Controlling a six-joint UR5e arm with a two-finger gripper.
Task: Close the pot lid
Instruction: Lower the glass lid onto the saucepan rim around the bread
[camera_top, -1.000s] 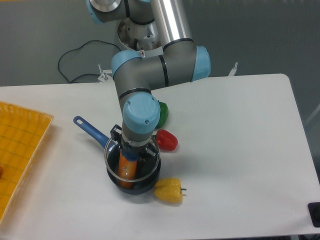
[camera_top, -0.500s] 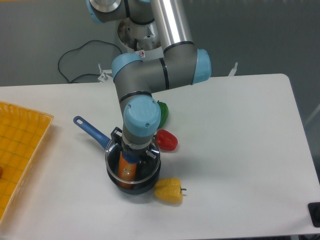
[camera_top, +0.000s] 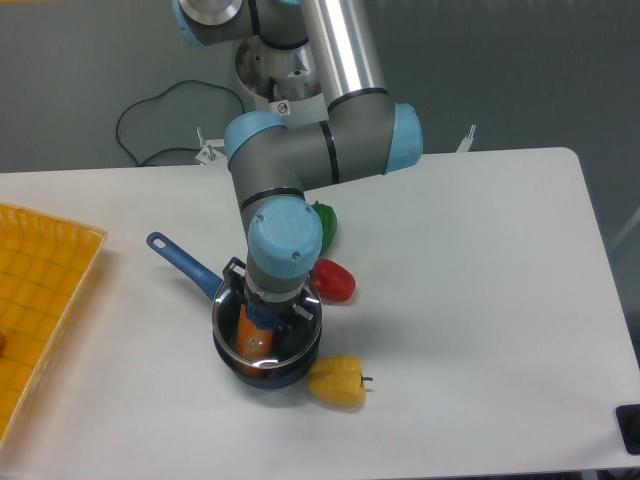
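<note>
Looking down past the wrist, I have the hand (camera_top: 268, 322) directly over the pot (camera_top: 265, 362), which sits near the middle of the table (camera_top: 480, 300) with its blue handle (camera_top: 183, 261) pointing toward the back-left corner. The lid (camera_top: 285, 345) shows as a thin metal rim lying about level with the pot's mouth, and an orange item (camera_top: 252, 338) shows through the glass. The fingers show below the wrist, so I can tell that the hand is clamped on the knob. I judge this to be the seating step, nearly finished. Next I'd want the rim resting evenly all round, then a release and a straight lift. A yellow pepper (camera_top: 337, 381) touches the pot's front-right side, and a red pepper (camera_top: 334, 280) lies just behind.
</note>
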